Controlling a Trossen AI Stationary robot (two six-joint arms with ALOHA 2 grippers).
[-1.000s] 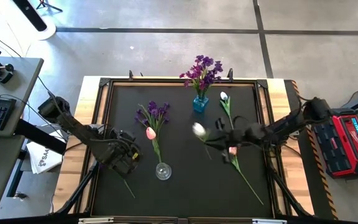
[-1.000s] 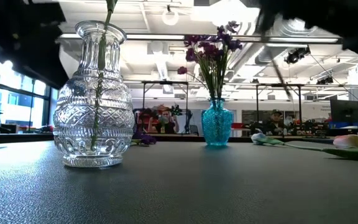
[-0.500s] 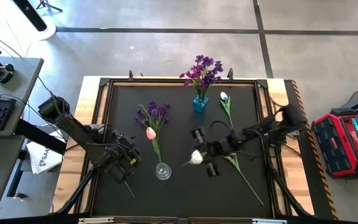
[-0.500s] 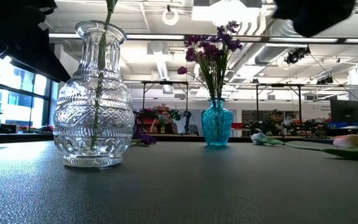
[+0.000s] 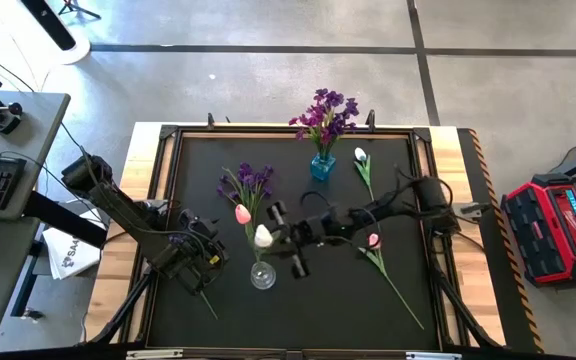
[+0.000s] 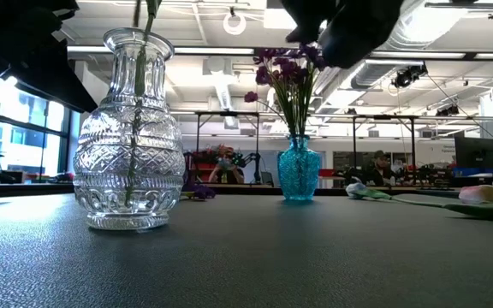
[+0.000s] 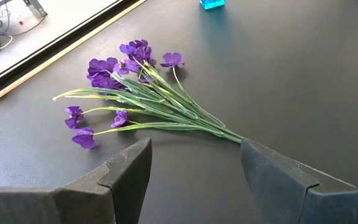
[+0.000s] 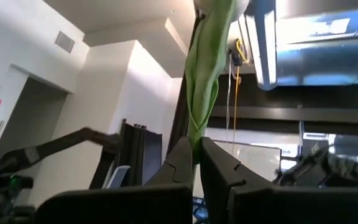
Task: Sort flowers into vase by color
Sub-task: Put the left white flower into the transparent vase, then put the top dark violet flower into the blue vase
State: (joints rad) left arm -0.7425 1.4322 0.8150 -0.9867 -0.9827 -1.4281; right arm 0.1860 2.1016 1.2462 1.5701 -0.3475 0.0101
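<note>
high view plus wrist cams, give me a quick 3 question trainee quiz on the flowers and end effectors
1. True or false: the right end effector is shut on the white tulip.
2. Which flowers stand in the blue vase? A pink B purple C white
3. Fill in: the open left end effector looks at a loose ____ sprig lying on the mat.

Key: 1 true; 2 B; 3 purple
</note>
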